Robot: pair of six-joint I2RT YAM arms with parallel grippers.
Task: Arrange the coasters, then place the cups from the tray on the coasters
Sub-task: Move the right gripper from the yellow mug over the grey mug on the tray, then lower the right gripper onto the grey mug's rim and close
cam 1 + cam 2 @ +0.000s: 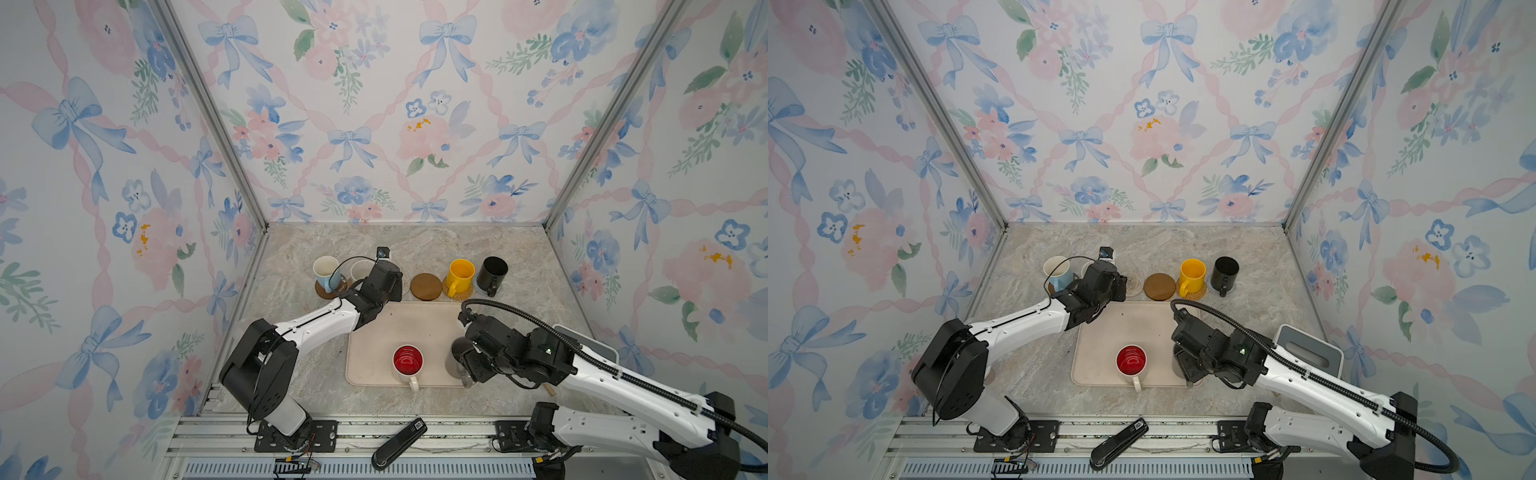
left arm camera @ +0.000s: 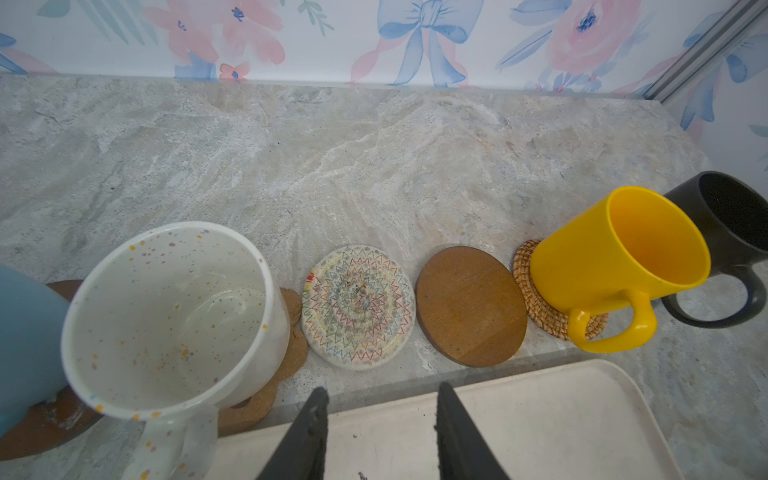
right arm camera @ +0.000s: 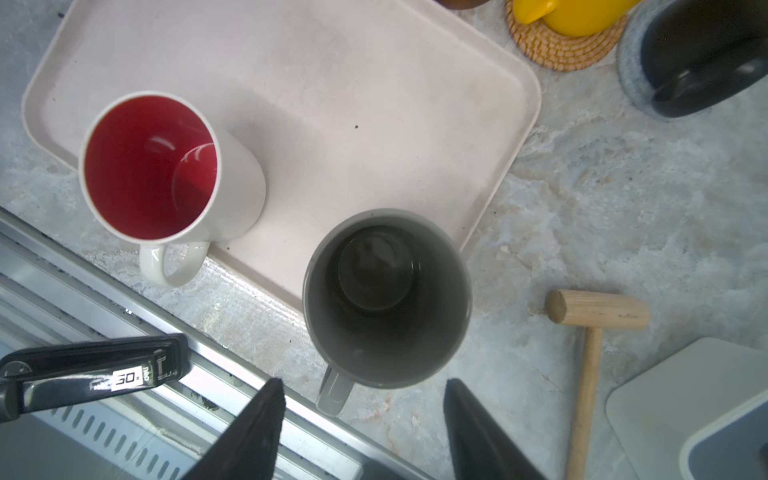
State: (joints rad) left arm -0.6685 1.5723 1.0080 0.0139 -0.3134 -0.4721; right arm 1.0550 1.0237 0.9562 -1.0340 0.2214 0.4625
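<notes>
Along the back runs a row of coasters. The light blue cup (image 1: 325, 269), speckled cup (image 2: 166, 320), yellow cup (image 1: 460, 275) and black cup (image 1: 492, 272) each stand on one. The cream woven coaster (image 2: 358, 307) and the wooden disc (image 1: 426, 286) are bare. On the beige tray (image 1: 415, 324) stand the red-inside cup (image 1: 408, 360) and the grey cup (image 3: 386, 299), the latter at the tray's front right corner. My left gripper (image 2: 380, 401) is open and empty over the tray's back edge. My right gripper (image 3: 365, 388) is open and empty, above and just short of the grey cup.
A wooden mallet (image 3: 594, 316) lies on the marble right of the tray. Beside it is a white-and-grey box (image 1: 590, 345). A black stapler (image 1: 399, 442) rests on the front rail. Floral walls close in the back and both sides.
</notes>
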